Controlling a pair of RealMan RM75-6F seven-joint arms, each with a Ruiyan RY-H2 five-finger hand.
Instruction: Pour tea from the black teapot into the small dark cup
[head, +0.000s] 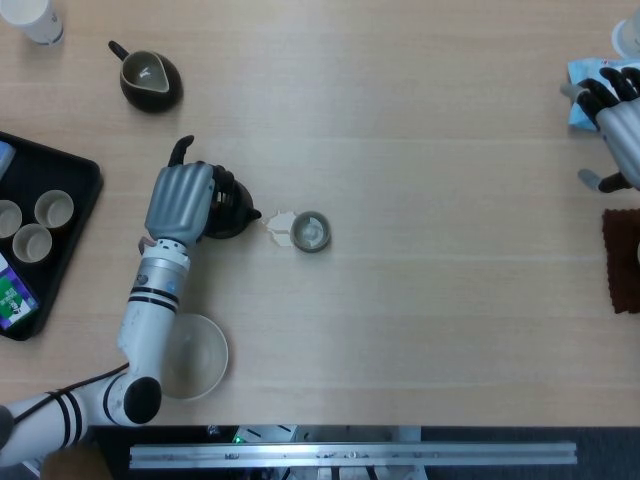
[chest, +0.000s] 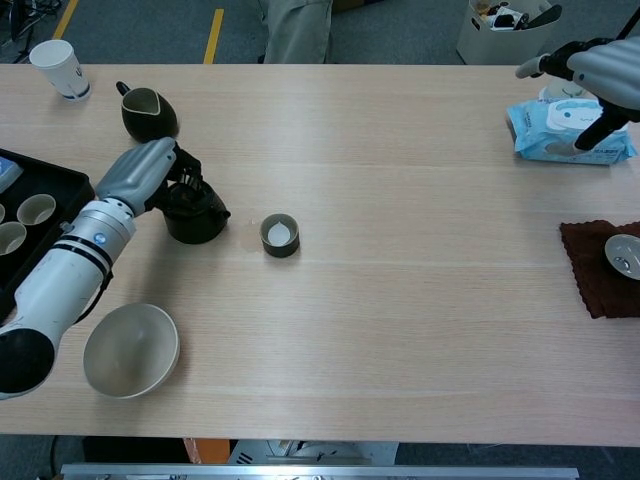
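We see left hand (head: 181, 201) draped over black teapot (head: 228, 203), fingers wrapped on its far side — appears to hold it, pot seated on table (head: 430, 330). Spout points right, away from palm, straight at small dark cup (head: 311, 231) just beyond spout tip. Pale spill patch (head: 279, 224) between them. Right hand (head: 618, 125) well apart — fingers spread, holding nothing. Left hand plainly nearer for pour.

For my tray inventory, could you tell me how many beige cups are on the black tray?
2 fully visible on the tray: one cup nearer its right edge, another just below it. A third is cut off by the frame's left edge; more may lie outside the view.
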